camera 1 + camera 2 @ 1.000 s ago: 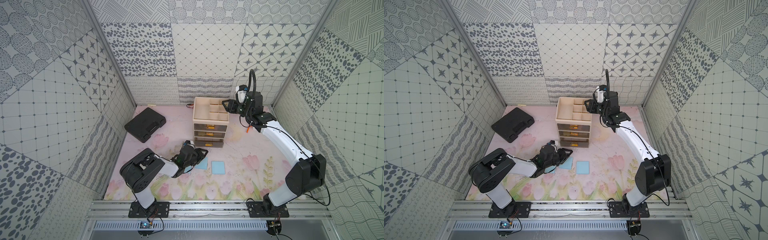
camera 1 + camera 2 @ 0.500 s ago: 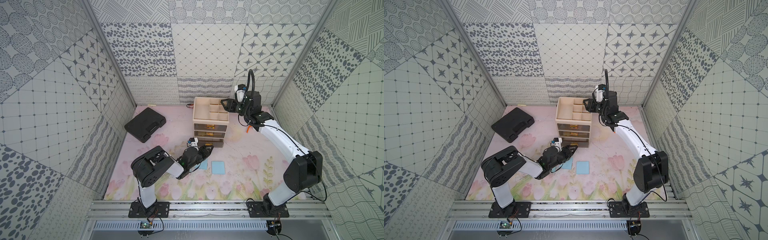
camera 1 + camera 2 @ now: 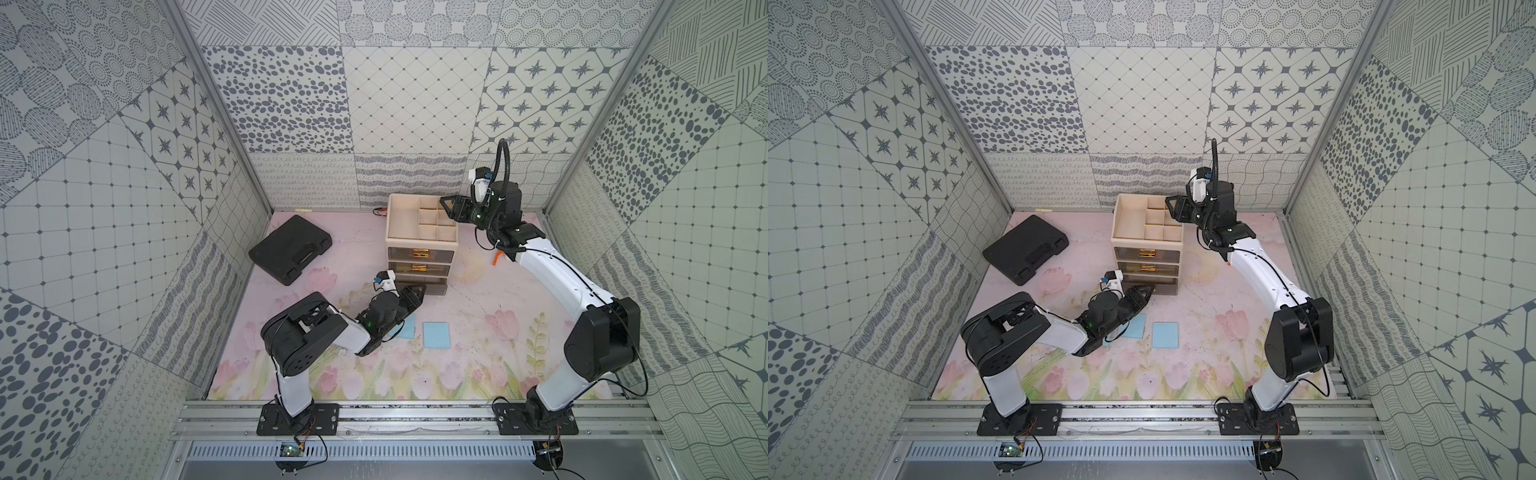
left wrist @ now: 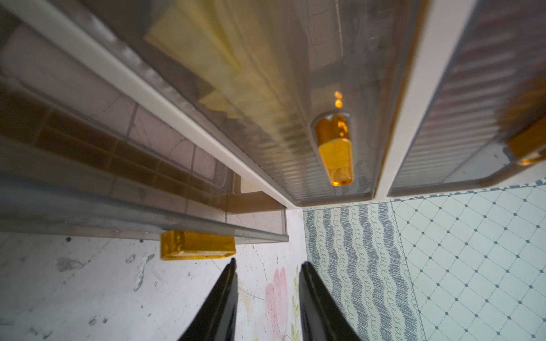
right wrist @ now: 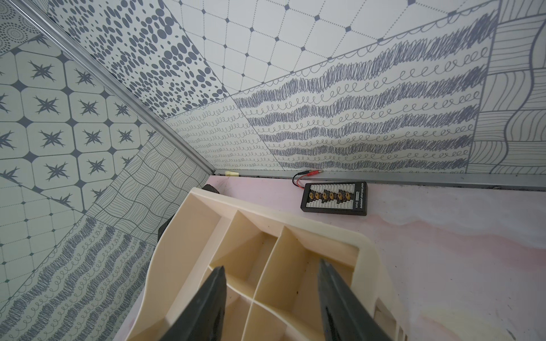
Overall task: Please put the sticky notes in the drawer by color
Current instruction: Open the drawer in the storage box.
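The drawer (image 3: 440, 254) (image 3: 1133, 254) is a cream cabinet with three grey fronts and gold handles. Its bottom tier stands pulled out a little, gold handle (image 4: 198, 249) forward. My left gripper (image 4: 269, 264) (image 3: 417, 291) is open and holds nothing, one fingertip beside that handle. Three light blue sticky notes lie on the mat: one in full view (image 3: 436, 334) (image 3: 1165, 334), two (image 3: 409, 326) partly under my left arm. Yellow notes (image 4: 236, 73) show through the middle tier's front. My right gripper (image 5: 271, 268) (image 3: 449, 206) hangs open over the top tray's right-hand compartments.
A flat black case (image 3: 291, 249) lies at the left back of the mat. Behind the cabinet, by the back wall, are a small black connector board (image 5: 335, 197) and a red lead (image 5: 307, 174). Patterned walls close in three sides.
My left gripper has moved from over the blue note up to the bottom tier's handle, and its jaws have narrowed a little. The right arm has barely moved.
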Available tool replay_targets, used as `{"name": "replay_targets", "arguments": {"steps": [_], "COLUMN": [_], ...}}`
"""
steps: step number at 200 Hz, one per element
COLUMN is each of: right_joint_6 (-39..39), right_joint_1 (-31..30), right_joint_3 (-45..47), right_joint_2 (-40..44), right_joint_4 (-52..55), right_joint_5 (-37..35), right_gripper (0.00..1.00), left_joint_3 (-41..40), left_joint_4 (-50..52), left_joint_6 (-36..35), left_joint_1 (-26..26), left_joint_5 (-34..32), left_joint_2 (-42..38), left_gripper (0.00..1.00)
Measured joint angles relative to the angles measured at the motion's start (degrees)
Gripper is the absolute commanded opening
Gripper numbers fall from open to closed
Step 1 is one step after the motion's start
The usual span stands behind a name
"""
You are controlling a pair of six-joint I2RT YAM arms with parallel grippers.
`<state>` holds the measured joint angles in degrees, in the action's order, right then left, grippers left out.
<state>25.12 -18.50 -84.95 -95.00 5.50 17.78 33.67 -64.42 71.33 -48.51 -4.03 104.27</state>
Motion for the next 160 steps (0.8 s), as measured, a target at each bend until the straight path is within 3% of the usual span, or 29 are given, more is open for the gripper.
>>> {"name": "replay_targets", "arguments": {"steps": [160], "right_joint_6": [1.44], "right_joint_1": [0.0], "right_joint_3": [-0.24], "right_joint_2": [-1.05], "right_joint_4": [-2.01], "right_joint_5": [0.22], "right_gripper": [0.52], "left_joint_3": [0.57], "left_joint_4": [3.96], "left_joint_6": [0.48], "left_joint_1": [-1.86], "left_joint_5": [-6.91], "left_joint_2": [1.33], "left_gripper": [0.36]}}
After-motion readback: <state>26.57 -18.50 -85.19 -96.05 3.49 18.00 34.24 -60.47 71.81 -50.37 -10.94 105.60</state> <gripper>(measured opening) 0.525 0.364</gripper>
